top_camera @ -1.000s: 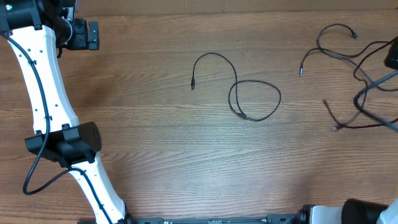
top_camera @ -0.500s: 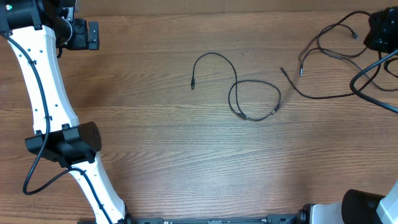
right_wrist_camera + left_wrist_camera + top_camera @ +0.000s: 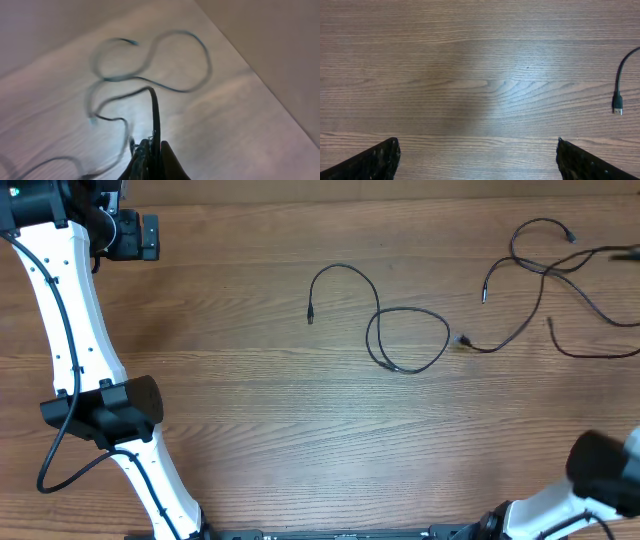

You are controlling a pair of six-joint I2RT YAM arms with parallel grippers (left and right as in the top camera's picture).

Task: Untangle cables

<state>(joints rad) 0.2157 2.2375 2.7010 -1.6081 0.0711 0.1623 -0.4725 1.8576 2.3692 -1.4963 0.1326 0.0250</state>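
Observation:
Several thin black cables lie on the wooden table. One cable sits at the centre, curled in a loop, and its plug end also shows in the left wrist view as a plug. More cables cross each other at the right and run off the right edge. My right gripper is shut on one black cable strand, with blurred loops on the table beyond it. My left gripper is open over bare wood at the far left.
My left arm stretches along the left edge of the table. Part of the right arm shows at the bottom right corner. In the right wrist view the table edge runs diagonally at the right.
The right gripper has left the overhead view, going right, dragging its cable. A loose strand end swung down to lie beside the central loop. The left arm has not moved.

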